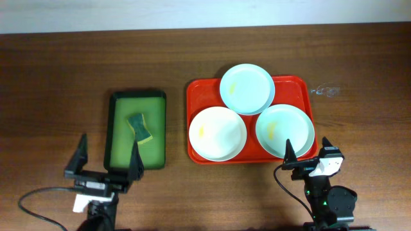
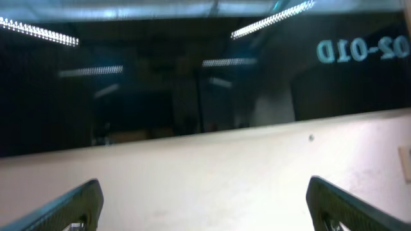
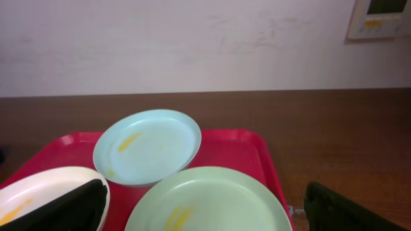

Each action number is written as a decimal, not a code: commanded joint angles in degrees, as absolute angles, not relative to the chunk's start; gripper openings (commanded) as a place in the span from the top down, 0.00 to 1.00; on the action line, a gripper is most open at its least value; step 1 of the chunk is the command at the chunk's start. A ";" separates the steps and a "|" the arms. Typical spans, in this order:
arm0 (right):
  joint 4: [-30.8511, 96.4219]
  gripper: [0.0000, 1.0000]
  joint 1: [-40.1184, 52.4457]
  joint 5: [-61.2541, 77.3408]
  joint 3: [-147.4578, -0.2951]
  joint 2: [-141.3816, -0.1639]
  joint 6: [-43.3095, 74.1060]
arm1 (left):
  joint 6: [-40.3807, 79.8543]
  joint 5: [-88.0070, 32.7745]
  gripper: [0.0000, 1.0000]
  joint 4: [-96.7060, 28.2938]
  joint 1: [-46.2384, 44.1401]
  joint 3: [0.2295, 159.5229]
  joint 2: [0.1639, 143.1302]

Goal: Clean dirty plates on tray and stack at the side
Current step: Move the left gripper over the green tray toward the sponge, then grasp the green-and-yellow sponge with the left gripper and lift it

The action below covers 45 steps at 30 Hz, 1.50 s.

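The red tray (image 1: 192, 96) holds three plates, each with a yellow smear: a pale blue one (image 1: 247, 88) at the back, a white one (image 1: 218, 132) front left, a mint one (image 1: 284, 129) front right. In the right wrist view the tray (image 3: 231, 149) shows the blue plate (image 3: 148, 146), mint plate (image 3: 212, 202) and white plate (image 3: 38, 192). My right gripper (image 1: 307, 153) is open and empty just in front of the mint plate; it also shows in the right wrist view (image 3: 204, 208). My left gripper (image 1: 108, 160) is open and empty near the table's front, its fingers also in the left wrist view (image 2: 205, 205).
A green tray with dark rim (image 1: 115, 102) stands left of the red tray and holds a green and yellow sponge (image 1: 139, 126). A small clear scrap (image 1: 324, 91) lies right of the red tray. The left wrist view faces a wall and dark window.
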<state>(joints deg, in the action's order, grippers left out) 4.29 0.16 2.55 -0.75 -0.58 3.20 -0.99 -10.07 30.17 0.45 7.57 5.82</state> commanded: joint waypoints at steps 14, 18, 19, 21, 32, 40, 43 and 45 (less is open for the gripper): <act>4.38 0.02 -0.03 2.31 -0.32 -0.19 3.31 | 9.82 -8.23 0.01 -53.49 0.64 80.25 89.78; 4.38 0.02 -0.03 2.31 -0.32 -0.19 3.31 | 25.93 -2.24 0.01 -54.59 0.93 80.23 99.88; 4.38 0.02 -0.03 2.31 -0.32 -0.19 3.31 | 27.20 -2.33 0.01 -54.59 0.91 80.23 101.84; 4.38 0.02 -0.03 2.31 -0.32 -0.19 3.31 | 27.40 -2.33 0.01 -54.57 0.91 80.23 106.02; 4.38 0.01 -0.03 2.31 -0.32 -0.19 3.31 | 27.40 -1.43 0.34 -49.34 0.91 80.18 117.36; 4.38 0.01 -0.03 2.31 -0.32 -0.19 3.31 | 27.35 1.32 1.00 -49.95 0.91 80.18 117.95; 4.38 0.01 -0.03 2.28 -0.32 -0.19 3.31 | 27.35 0.84 0.01 -53.95 0.91 80.18 117.95; 4.38 0.02 -0.03 2.31 -0.32 -0.19 3.31 | 27.35 -2.31 0.01 -58.81 0.91 80.18 117.95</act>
